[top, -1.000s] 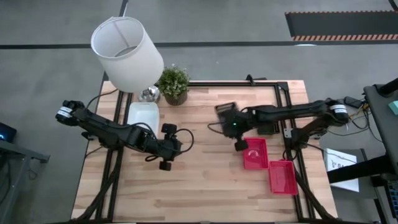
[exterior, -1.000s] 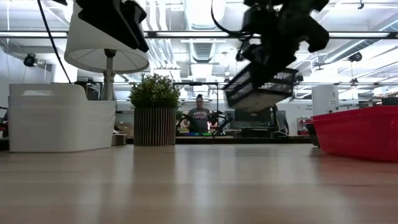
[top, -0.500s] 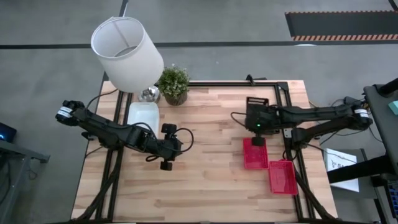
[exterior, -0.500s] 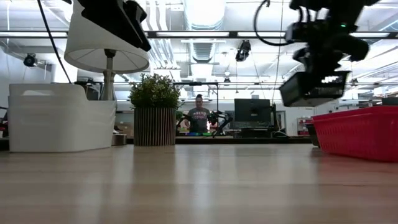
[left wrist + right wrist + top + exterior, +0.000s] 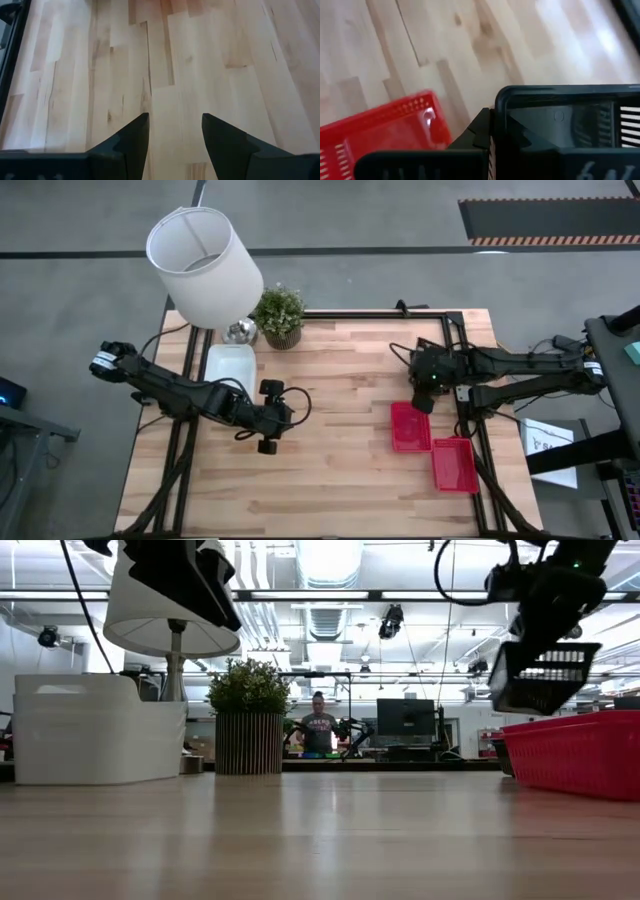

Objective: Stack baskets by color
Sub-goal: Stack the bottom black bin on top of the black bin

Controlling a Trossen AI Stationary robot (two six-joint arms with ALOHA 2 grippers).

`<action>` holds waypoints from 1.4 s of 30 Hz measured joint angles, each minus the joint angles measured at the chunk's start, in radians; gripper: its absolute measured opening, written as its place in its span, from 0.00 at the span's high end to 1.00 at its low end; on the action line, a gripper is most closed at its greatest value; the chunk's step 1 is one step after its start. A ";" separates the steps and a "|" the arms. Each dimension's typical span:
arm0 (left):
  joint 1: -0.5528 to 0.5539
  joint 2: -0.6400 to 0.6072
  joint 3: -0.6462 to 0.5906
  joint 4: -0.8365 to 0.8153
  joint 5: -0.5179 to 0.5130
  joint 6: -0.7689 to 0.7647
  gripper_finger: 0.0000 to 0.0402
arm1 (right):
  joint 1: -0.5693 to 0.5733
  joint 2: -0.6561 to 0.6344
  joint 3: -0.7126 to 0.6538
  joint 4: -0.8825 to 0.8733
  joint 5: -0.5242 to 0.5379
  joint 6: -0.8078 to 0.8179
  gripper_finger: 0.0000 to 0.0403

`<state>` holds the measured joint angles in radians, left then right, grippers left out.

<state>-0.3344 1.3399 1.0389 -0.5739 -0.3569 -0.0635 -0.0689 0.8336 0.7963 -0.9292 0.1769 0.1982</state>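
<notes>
A: What did the baskets look like?

B: The right gripper [image 5: 535,625] had its jaws clamped on a black mesh basket [image 5: 540,677], lifted clear of the worktop [image 5: 330,470] near its right edge. In the right wrist view the black basket's rim [image 5: 565,95] was smooth and the side slotted. Just below it in the high view lay a red mesh basket [image 5: 410,426], and a second red basket [image 5: 454,464] sat beside that one towards the front right corner. A white smooth basket [image 5: 229,364] stood at the back left.

A: And the left gripper?

B: The left gripper [image 5: 268,418] hung over the worktop's middle left, jaws apart, holding nothing.

A: The surface and the room?

B: Pale wooden planks on a black frame. A white lampshade [image 5: 204,265] and a potted plant [image 5: 280,315] stood at the back. Beyond, a person [image 5: 320,728] sat among monitors under ceiling lights.
</notes>
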 joint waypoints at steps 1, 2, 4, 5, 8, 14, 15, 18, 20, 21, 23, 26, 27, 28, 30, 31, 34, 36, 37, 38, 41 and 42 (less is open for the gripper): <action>0.000 0.000 0.000 0.002 0.000 0.001 0.59 | 0.000 0.003 0.004 -0.023 -0.003 0.034 0.98; 0.000 0.000 -0.001 0.005 0.000 0.011 0.59 | 0.000 0.009 0.005 -0.046 -0.008 0.061 0.98; 0.000 0.000 -0.001 0.014 0.000 0.033 0.59 | -0.002 0.025 0.003 -0.092 -0.026 0.088 0.98; 0.001 0.000 -0.001 0.019 0.000 0.044 0.59 | -0.002 0.034 0.002 -0.107 -0.028 0.089 0.98; 0.001 0.000 -0.001 0.024 -0.002 0.060 0.59 | -0.002 0.067 0.002 -0.145 -0.027 0.036 0.98; 0.001 0.000 -0.002 0.027 -0.021 0.077 0.59 | -0.006 0.137 0.005 -0.176 -0.076 -0.111 0.98; 0.001 0.000 -0.002 0.027 -0.022 0.077 0.59 | -0.007 0.146 0.007 -0.173 -0.092 -0.124 0.98; 0.001 0.000 -0.002 0.027 -0.023 0.077 0.59 | -0.007 0.176 0.008 -0.171 -0.106 -0.147 0.98; 0.001 0.000 -0.002 0.027 -0.023 0.078 0.59 | -0.008 0.195 0.008 -0.166 -0.107 -0.166 0.98; 0.000 0.000 -0.002 0.028 -0.023 0.078 0.59 | -0.008 0.204 0.008 -0.165 -0.106 -0.173 0.98; 0.000 0.000 -0.002 0.027 -0.023 0.078 0.59 | -0.009 0.224 0.009 -0.162 -0.094 -0.177 0.98; 0.000 0.000 -0.002 0.027 -0.023 0.078 0.59 | -0.009 0.250 0.010 -0.161 -0.071 -0.177 0.98; 0.000 0.000 -0.003 0.027 -0.023 0.078 0.59 | -0.009 0.257 0.010 -0.161 -0.071 -0.183 0.98; 0.000 0.000 -0.003 0.027 -0.023 0.078 0.59 | -0.009 0.263 0.010 -0.161 -0.064 -0.184 0.98; 0.000 0.000 -0.003 0.027 -0.023 0.077 0.59 | -0.009 0.275 0.010 -0.162 -0.044 -0.183 0.98; 0.000 0.000 -0.003 0.027 -0.023 0.077 0.59 | -0.009 0.279 0.010 -0.162 -0.037 -0.183 0.98; 0.000 0.000 -0.003 0.027 -0.023 0.077 0.59 | -0.009 0.283 0.010 -0.162 -0.035 -0.184 0.98; 0.000 0.000 -0.004 0.027 -0.023 0.077 0.59 | -0.009 0.280 0.010 -0.162 -0.035 -0.184 0.98; 0.000 0.000 -0.004 0.027 -0.023 0.076 0.59 | -0.009 0.276 0.010 -0.162 -0.035 -0.184 0.98; 0.000 0.000 -0.005 0.027 -0.023 0.076 0.59 | -0.009 0.273 0.011 -0.162 -0.035 -0.184 0.97; 0.000 0.000 -0.007 0.027 -0.023 0.074 0.59 | -0.008 0.268 0.011 -0.163 -0.017 -0.176 0.92; 0.000 0.000 -0.007 0.027 -0.023 0.074 0.59 | -0.009 0.268 0.011 -0.163 -0.015 -0.173 0.90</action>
<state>-0.3347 1.3399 1.0317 -0.5472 -0.3801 0.0107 -0.0776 1.1015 0.8070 -1.0919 0.1618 0.0255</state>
